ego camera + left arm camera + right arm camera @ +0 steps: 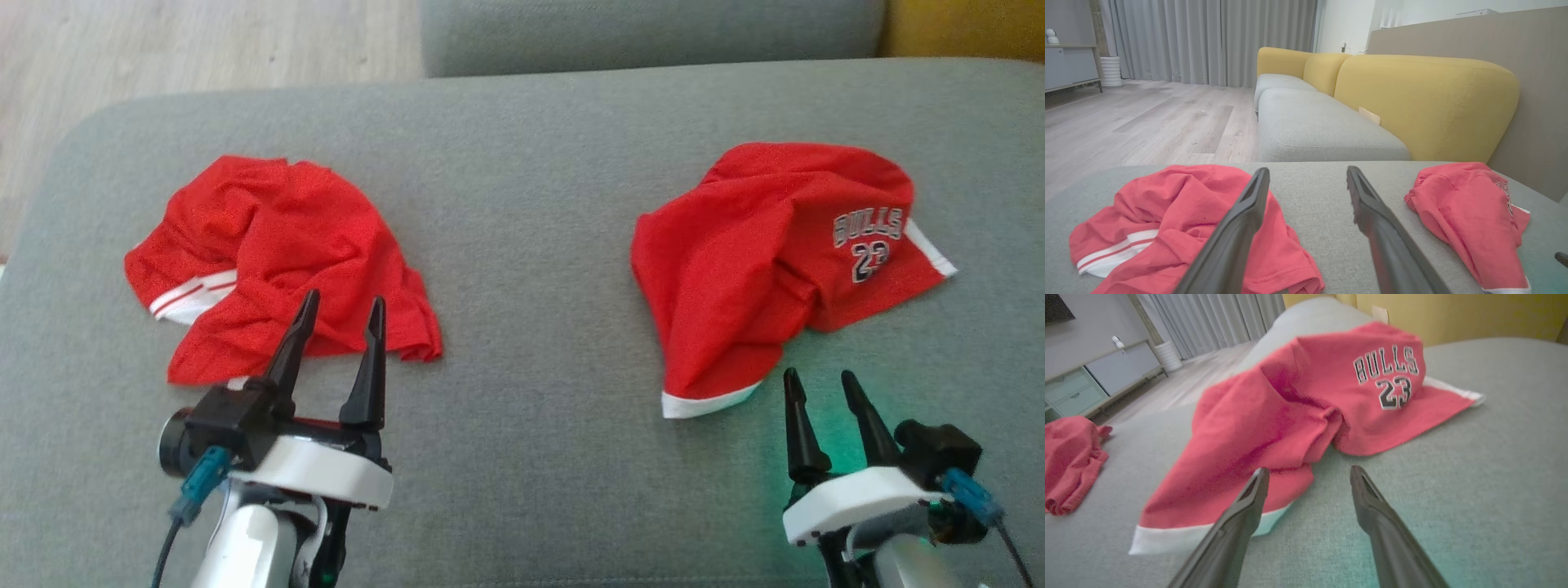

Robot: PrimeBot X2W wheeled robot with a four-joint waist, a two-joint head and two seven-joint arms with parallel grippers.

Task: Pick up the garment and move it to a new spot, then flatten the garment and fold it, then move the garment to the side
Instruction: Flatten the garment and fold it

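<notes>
Starting pickup: Bulls 23 garment (759,261) lies crumpled on grey sofa cushion (531,204) just ahead of right gripper (820,377), striped red garment (286,237) by left gripper (341,304). Both jaws apart, empty. I'd pinch a raised fold.

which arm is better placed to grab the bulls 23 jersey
Right. The right gripper is open, just short of the white hem of the jersey; the left gripper points at the other red garment, across the cushion.
</notes>
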